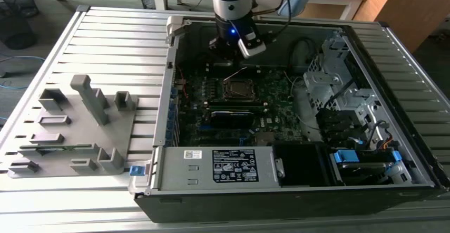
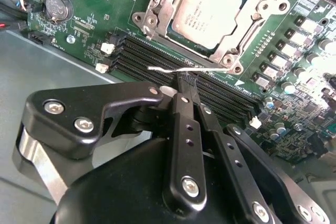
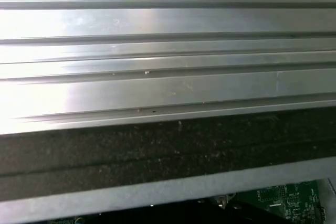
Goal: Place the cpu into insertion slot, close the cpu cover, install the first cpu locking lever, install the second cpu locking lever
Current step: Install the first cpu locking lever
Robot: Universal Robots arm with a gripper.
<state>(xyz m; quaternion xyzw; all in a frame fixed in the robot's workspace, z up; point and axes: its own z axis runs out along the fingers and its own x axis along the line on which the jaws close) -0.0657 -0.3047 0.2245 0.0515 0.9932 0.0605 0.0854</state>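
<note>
cpu [image 2: 212, 15] seated flat in insertion slot [image 2: 157, 11], silver top up; cpu cover [image 2: 262, 3] closed around it; thin lever [image 2: 189, 69] standing raised alongside.

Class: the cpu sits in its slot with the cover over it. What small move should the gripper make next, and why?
Probably press the locking lever down toward the board. The cpu already lies under the closed cpu cover, and the gripper looks shut on the thin lever, which in the exterior view stands raised beside the socket, not yet latched.
</note>
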